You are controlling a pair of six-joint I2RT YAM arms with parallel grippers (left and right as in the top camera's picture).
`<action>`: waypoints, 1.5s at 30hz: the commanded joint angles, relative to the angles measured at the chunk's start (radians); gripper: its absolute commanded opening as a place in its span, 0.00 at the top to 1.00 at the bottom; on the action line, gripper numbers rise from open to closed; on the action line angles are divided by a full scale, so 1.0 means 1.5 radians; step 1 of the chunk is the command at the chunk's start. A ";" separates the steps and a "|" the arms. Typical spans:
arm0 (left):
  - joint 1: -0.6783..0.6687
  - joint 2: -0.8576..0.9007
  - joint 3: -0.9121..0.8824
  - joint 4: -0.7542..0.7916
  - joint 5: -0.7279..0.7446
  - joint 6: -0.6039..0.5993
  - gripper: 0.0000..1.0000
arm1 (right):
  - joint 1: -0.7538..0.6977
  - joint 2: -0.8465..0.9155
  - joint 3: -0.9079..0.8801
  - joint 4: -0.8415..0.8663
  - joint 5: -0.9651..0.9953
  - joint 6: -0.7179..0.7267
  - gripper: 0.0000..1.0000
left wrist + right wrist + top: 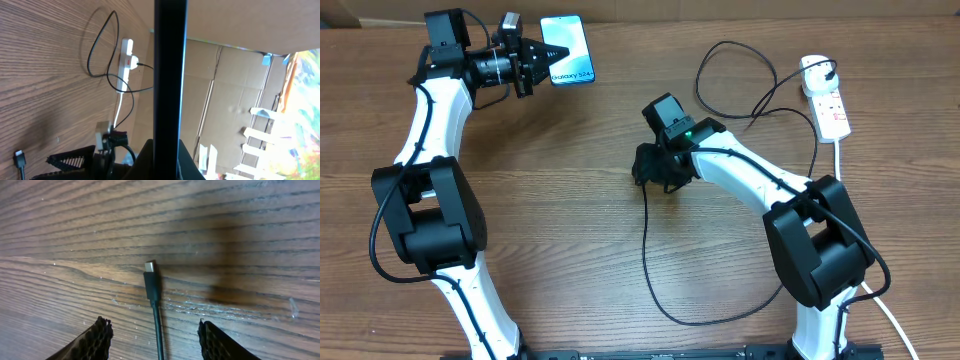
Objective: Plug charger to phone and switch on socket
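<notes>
Charger [646, 250]: long thin black cable, lying slack on the wooden table [570, 200] in loose loops from the socket toward mid-table. Its plug tip [150, 280] lies flat on the wood, metal end pointing away from the wrist camera. Right gripper [154, 325]: poised over that tip, jaws parted, one finger [97, 340] on either side of the cable and neither touching it. Phone [570, 45]: at the far left of the table, screen lit light blue and facing up, pinched at its left side by the closed left gripper [542, 62]. The left wrist view shows it edge-on as a dark bar [170, 75]; it is held clear of the table. Socket [825, 95]: white strip at the far right, white plug [817, 72] inserted, thick white cord [840, 150] trailing toward the near edge.
</notes>
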 commanded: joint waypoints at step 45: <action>0.006 -0.009 0.009 0.002 0.018 0.011 0.96 | 0.048 0.040 -0.007 0.048 0.056 -0.020 0.60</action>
